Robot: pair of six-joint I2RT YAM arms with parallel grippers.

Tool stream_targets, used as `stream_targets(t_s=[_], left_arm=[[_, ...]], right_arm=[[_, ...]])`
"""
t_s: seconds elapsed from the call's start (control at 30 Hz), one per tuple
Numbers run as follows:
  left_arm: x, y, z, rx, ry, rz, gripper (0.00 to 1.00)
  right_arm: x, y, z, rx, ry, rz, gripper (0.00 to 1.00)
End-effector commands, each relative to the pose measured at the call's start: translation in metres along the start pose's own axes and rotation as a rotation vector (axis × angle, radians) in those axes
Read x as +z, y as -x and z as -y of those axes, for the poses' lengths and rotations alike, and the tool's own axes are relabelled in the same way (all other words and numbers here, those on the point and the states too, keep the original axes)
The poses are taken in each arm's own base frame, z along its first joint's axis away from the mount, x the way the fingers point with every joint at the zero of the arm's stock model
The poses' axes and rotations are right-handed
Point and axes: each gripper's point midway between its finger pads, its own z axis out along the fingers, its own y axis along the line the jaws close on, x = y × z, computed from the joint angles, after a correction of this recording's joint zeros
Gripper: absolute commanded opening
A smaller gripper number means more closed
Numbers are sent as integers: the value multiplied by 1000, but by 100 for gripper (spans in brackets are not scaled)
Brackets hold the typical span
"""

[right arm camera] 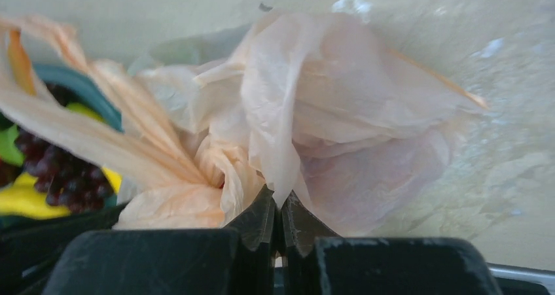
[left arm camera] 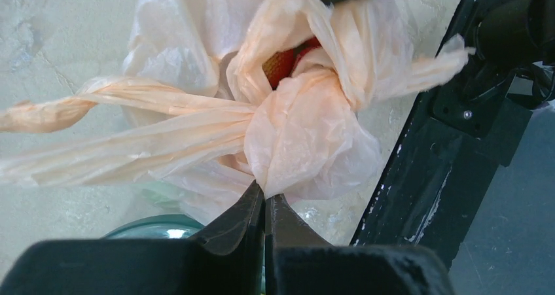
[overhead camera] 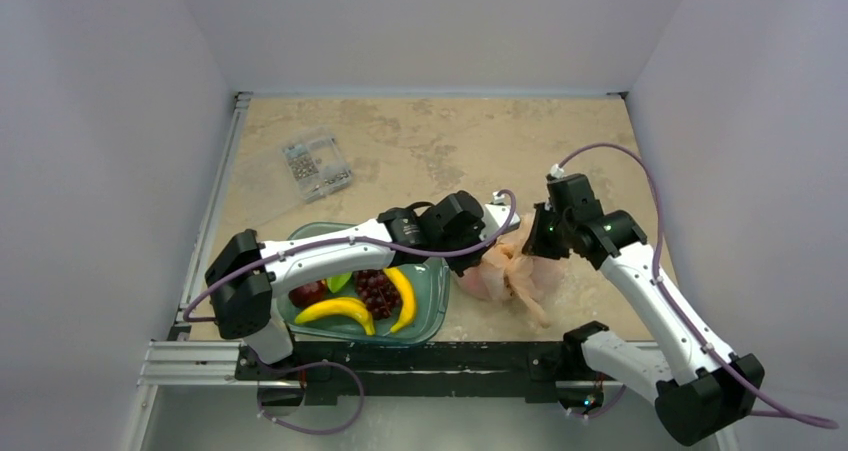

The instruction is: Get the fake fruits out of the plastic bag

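We have the plastic bag [overhead camera: 512, 271] just beside the teal tray [overhead camera: 428, 319], on its right. To do this well, we should draw the two pinched folds apart and slightly up, gently, so the thin film opens without tearing. That would free the fake fruits [left arm camera: 285, 63], one showing red inside the bunched mouth. The left gripper [left arm camera: 265, 200] is clamped on a fold. The right gripper [right arm camera: 280, 207] is closed too, seemingly trapping film.

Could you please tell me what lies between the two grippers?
The plastic bag alone, seen from the top camera; left gripper and right gripper each pinch its film.
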Motion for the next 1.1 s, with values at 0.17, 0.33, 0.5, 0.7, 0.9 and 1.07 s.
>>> stream_targets(t_s=[0.17, 0.33, 0.5, 0.7, 0.9, 1.07], left_arm=[[-10, 26, -1, -19, 8, 85, 0], [-9, 25, 10, -27, -49, 82, 0], [-19, 32, 14, -23, -69, 116, 0], [-29, 40, 15, -19, -71, 165, 0], [-30, 41, 18, -29, -89, 156, 0], [-32, 44, 27, -32, -132, 150, 1]], right_arm=[[-22, 132, 38, 77, -342, 405, 0], [-20, 169, 67, 184, -427, 426, 0], [-24, 194, 97, 353, -399, 473, 0], [-41, 204, 146, 511, -449, 523, 0], [-30, 197, 127, 398, -329, 475, 0], [-23, 174, 105, 328, -204, 433, 7]])
